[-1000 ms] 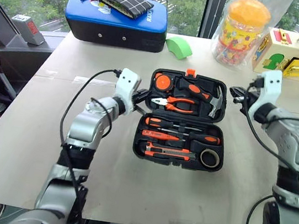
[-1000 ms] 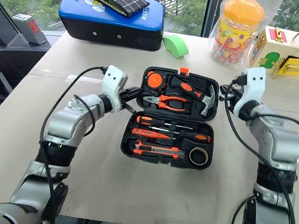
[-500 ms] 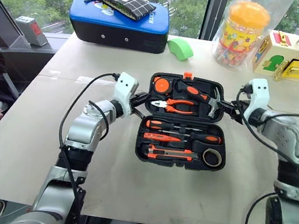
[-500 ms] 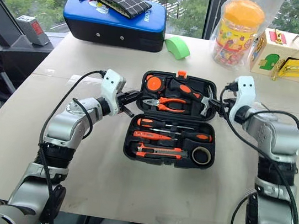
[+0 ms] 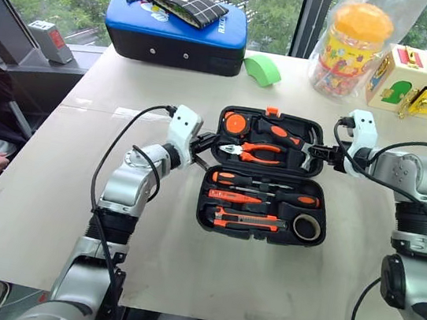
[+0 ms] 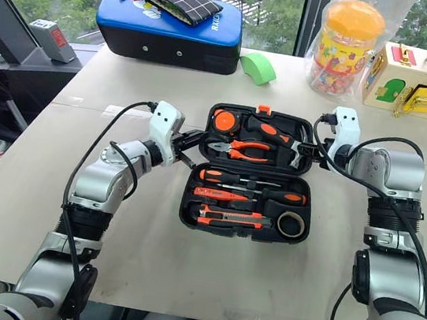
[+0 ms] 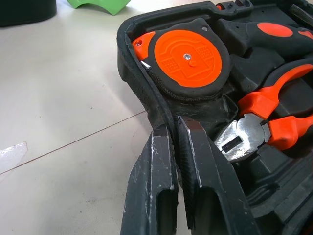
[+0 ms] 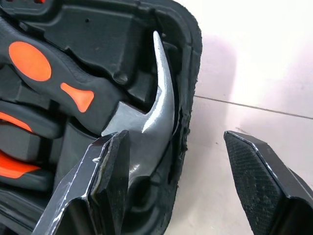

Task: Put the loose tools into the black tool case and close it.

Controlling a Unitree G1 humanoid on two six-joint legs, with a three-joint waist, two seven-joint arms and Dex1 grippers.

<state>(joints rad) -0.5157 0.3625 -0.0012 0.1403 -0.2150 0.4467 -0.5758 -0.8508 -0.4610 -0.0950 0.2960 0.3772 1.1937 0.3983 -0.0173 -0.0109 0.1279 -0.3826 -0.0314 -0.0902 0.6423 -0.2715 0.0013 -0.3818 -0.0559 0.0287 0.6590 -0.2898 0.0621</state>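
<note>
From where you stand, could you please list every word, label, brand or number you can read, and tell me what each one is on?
No text reads clearly enough to quote.
Blue-topped case: white lettering near its top edge, too small to read.
Candy jar: printed label, too small to read.
Grey box: red label, too blurred to read.
Tape measure: embossed pattern only, no words.

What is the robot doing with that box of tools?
It is packing a black tool case on the table. The tools already lie inside, and the case is open. The left gripper is shut at the lid's left edge. The right gripper is open around the lid's right edge, beside the hammer.
</note>
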